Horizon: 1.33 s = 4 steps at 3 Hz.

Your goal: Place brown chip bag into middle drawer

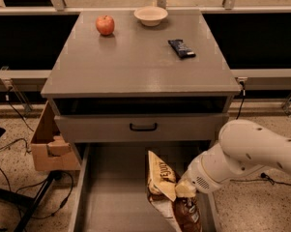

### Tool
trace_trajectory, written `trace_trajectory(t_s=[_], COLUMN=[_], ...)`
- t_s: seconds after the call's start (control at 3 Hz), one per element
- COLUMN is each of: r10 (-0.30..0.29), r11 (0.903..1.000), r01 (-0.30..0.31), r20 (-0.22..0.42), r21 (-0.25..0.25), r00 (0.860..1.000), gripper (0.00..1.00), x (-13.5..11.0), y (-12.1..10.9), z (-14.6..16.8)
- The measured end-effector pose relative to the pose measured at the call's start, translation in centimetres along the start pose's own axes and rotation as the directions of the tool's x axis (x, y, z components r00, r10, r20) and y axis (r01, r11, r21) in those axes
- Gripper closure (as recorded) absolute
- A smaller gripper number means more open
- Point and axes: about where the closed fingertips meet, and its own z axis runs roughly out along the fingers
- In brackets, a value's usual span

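Observation:
The brown chip bag (160, 180), cream-tan at its edges and dark brown lower down, lies inside the pulled-out middle drawer (116, 197) along its right side, with its top corner pointing to the back. My gripper (184, 189), at the end of the white arm (246, 153) coming in from the right, is at the bag's right edge and touches it, just above the drawer's right wall. The lower end of the bag runs out of the picture at the bottom.
Above the open drawer is a closed grey drawer front with a black handle (143, 126). On the cabinet top (135, 66) sit a red apple (105, 24), a white bowl (151, 15) and a dark blue bar wrapper (181, 48). A cardboard box (48, 146) stands at the left.

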Motion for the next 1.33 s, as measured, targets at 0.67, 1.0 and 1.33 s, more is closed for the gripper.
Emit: trace_trajectory(t_s=[0.67,1.0,1.33], r10=[-0.004,-0.004,-0.046], r11=[1.0000,1.0000,0.9989], r01=[0.004,0.004,0.046], r20=[0.000,0.000,-0.021], r21=[0.002,0.002,-0.003], r00=[1.000,1.000,0.999], gripper=[0.00,0.00,0.00], x=[-0.1,-0.1,-0.7], y=[0.1,0.1,1.0], z=[-0.1,-0.1,-2.1])
